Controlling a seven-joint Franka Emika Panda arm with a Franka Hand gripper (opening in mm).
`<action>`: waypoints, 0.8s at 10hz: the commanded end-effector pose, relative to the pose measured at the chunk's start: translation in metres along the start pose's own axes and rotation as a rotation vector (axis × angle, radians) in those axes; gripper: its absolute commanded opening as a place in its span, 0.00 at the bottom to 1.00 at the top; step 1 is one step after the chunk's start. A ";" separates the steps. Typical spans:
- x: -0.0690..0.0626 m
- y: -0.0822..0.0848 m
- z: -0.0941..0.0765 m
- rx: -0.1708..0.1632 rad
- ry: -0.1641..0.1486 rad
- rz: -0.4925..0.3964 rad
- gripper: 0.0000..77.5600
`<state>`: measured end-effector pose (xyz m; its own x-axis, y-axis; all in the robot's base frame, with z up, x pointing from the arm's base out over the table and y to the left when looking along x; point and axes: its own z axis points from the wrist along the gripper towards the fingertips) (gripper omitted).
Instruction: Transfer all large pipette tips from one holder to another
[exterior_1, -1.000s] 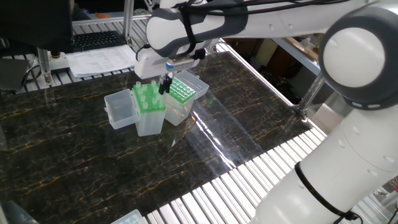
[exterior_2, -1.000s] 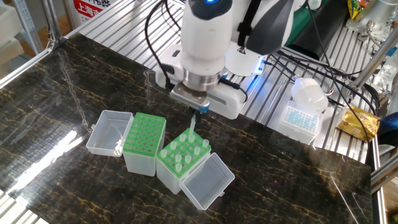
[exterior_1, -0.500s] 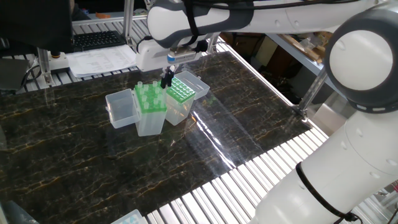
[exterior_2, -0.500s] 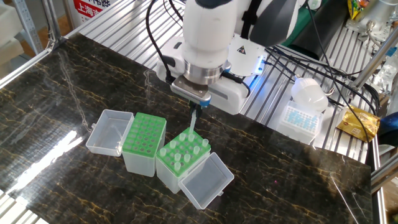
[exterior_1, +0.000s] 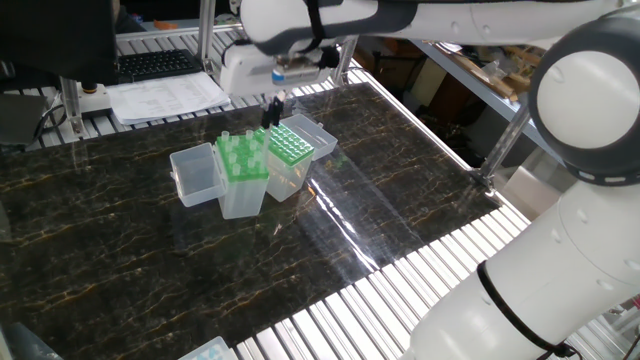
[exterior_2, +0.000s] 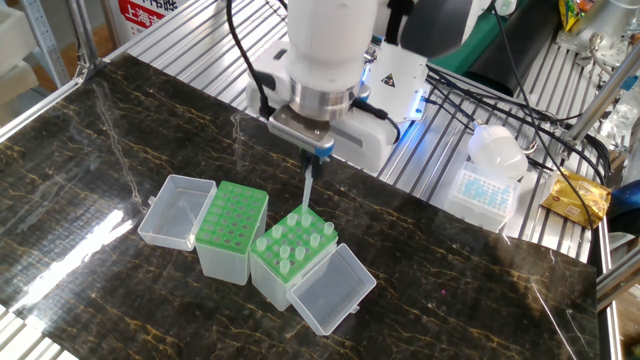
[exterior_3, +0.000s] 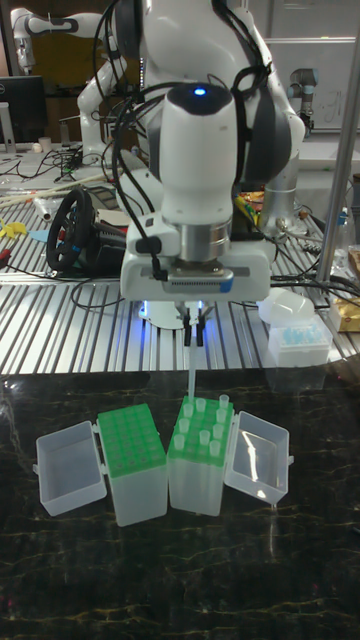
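Your gripper (exterior_3: 193, 336) has risen since a second ago: it then sat low, just over the box of tips (exterior_2: 291, 251), and now hangs clearly above it, with the arm drawn up toward the top of both fixed views. Its fingers (exterior_3: 199, 333) are closed on one pipette tip (exterior_2: 308, 192), which hangs upright below them, its lower end still in a rack hole at the far rim of that box; in the earlier pictures the same tip sat deeper toward the rack. The remaining pipette tips (exterior_3: 203, 421) stand upright in the green rack of that box, their round collars showing above the plate. The second box (exterior_2: 232, 229), with a green plate of holes, touches the box of tips on its side, and neither box has shifted. Each box has its clear lid (exterior_2: 176, 211) lying open on the outer side, away from the other box. Both stand on the dark marbled table (exterior_2: 480, 300).
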<state>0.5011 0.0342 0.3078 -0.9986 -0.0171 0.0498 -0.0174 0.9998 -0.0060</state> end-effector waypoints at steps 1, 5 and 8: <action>-0.004 0.005 -0.024 -0.003 0.010 0.040 0.02; -0.008 0.003 -0.045 0.006 0.026 0.048 0.02; -0.013 -0.003 -0.065 0.021 0.041 0.040 0.02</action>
<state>0.5138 0.0355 0.3652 -0.9959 0.0305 0.0857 0.0290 0.9994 -0.0185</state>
